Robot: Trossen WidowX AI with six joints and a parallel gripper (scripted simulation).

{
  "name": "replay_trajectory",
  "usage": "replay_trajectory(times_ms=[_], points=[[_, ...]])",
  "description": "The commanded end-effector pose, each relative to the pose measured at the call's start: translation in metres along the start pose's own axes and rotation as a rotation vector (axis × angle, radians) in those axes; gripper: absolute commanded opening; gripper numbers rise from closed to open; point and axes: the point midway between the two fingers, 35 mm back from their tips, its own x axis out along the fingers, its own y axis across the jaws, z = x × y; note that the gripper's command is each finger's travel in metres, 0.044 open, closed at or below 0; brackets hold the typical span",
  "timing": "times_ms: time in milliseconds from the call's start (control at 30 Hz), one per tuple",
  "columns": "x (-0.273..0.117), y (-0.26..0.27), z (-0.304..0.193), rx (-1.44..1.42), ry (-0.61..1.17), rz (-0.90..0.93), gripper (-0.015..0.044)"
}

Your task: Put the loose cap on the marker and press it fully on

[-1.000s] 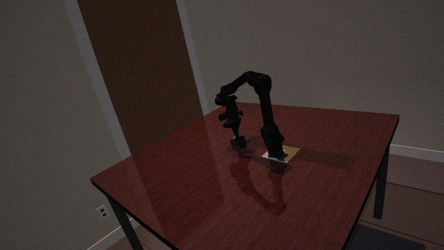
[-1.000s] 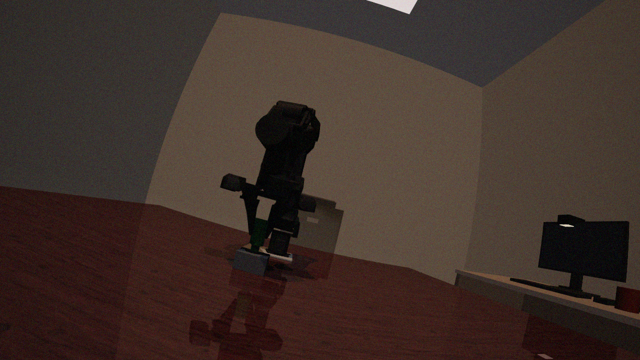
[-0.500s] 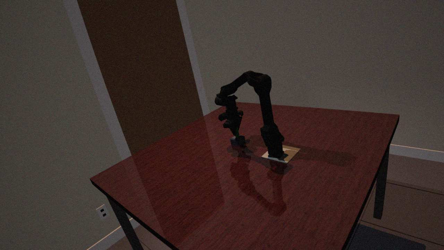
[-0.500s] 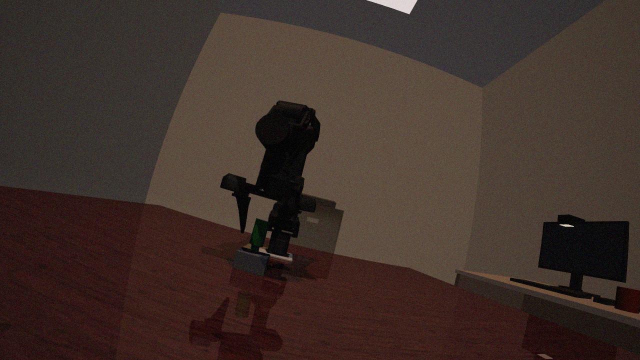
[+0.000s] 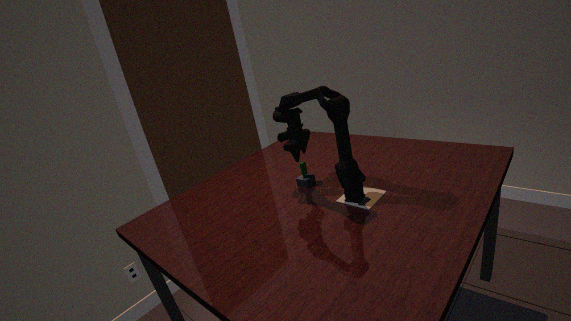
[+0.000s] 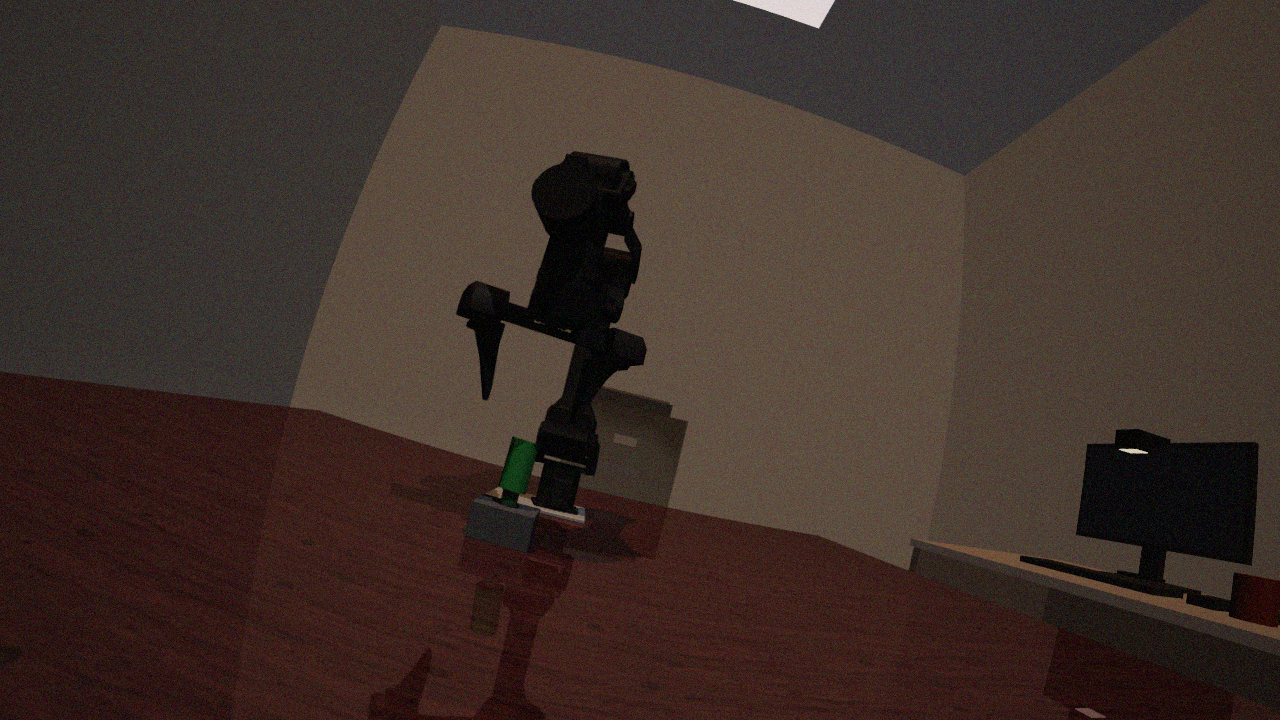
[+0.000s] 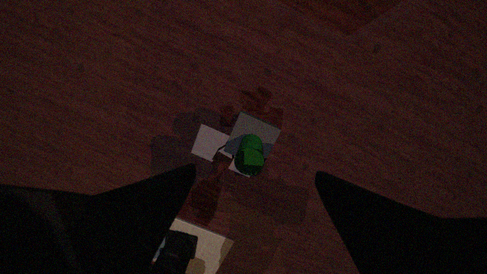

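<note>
The green cap (image 5: 303, 169) (image 6: 518, 465) (image 7: 249, 156) sits upright over the top of the marker. A short dark part of the marker (image 6: 510, 497) shows between the cap and the grey holder block (image 5: 305, 182) (image 6: 502, 523) (image 7: 259, 126). The block stands on the red-brown table (image 5: 247, 227) (image 6: 223, 555) (image 7: 99, 95). My gripper (image 5: 300, 157) (image 6: 529, 405) (image 7: 255, 173) is wide open and empty, pointing down. Its fingertips are above the cap and apart from it, one to each side in the wrist view. Whether the cap is fully seated cannot be told.
The arm's base stands on a pale plate (image 5: 377, 194) (image 7: 213, 237) close to the holder block. A pale square patch (image 7: 207, 144) shows beside the block in the wrist view. A separate desk with a monitor (image 6: 1165, 501) and a red mug (image 6: 1255, 600) stands at the right of the exterior view.
</note>
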Motion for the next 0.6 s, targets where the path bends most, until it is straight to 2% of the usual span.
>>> replay_trajectory(times_ms=[0,67,133,267,567], points=[[-0.015,0.002,-0.003,0.001,0.001,0.001,0.044],[-0.015,0.002,-0.003,0.001,0.001,0.001,0.044],[-0.013,0.002,-0.003,0.063,0.001,0.0,0.0387],[-0.004,0.004,-0.004,0.36,0.002,-0.001,0.0282],[-0.004,0.004,-0.004,0.376,0.002,-0.001,0.0046]])
